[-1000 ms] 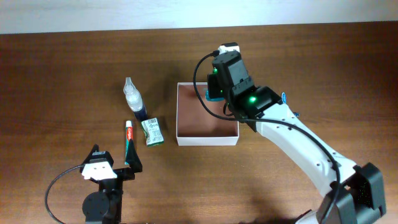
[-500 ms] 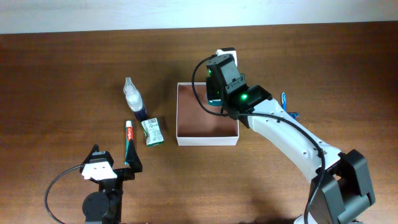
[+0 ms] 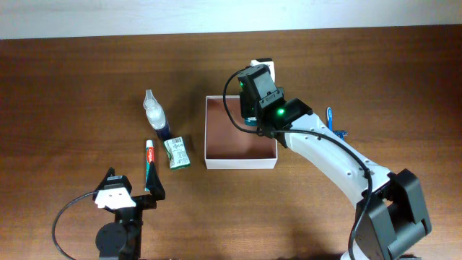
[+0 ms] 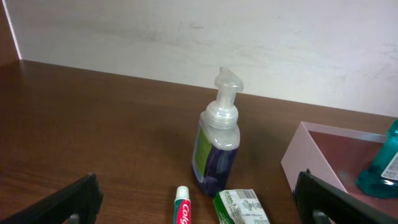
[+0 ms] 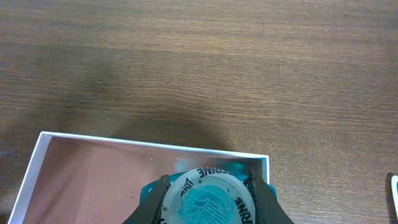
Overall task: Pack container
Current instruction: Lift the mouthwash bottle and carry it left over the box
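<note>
Likely to go wrong: clipping the thin wall of the container (image 5: 149,144) just ahead of the right claw (image 5: 209,198) on any descent, given the teal mouthwash bottle (image 5: 205,205) hanging close to that wall and corner; probably enough to shove or tilt so light a box. Also a risk of toppling on release, as a tall bottle set upright in a shallow box. Safer lowered further inward, or laid flat.

Bottle pinched by its cap between the right claw's fingers. Directly below that claw: the container, reddish-brown floor otherwise bare; contact between bottle and floor impossible to tell.

Left claw (image 3: 134,184) spread wide, holding nothing. Just ahead of it on the table (image 4: 93,137): foam soap dispenser (image 4: 219,146), toothpaste tube (image 4: 182,211), green packet (image 4: 242,208), all outside the container, itself off to that claw's right.
</note>
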`<action>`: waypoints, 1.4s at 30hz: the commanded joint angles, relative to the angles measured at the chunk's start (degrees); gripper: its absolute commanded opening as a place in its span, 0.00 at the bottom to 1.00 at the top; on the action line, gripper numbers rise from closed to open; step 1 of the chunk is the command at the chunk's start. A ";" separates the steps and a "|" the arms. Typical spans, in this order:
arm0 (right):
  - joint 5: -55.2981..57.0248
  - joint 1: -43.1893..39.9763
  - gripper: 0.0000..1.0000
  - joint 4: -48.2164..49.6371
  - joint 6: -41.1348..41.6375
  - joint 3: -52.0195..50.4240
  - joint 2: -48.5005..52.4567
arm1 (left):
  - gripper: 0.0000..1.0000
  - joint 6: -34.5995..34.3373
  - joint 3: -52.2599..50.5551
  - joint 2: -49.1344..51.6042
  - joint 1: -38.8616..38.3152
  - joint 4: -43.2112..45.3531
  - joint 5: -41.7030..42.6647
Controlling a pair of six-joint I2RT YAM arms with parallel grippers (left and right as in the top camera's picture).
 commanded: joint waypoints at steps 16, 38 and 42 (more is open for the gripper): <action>3.54 0.24 0.16 1.20 0.74 2.03 1.33 | 1.00 -0.09 -0.33 -0.15 0.46 0.09 0.63; 6.12 0.24 0.33 3.28 0.70 2.03 1.38 | 0.99 -0.09 -0.33 -0.15 0.46 0.09 0.63; 6.08 0.26 0.51 3.21 0.72 2.03 1.38 | 0.99 -0.09 -0.33 -0.15 0.46 0.11 0.63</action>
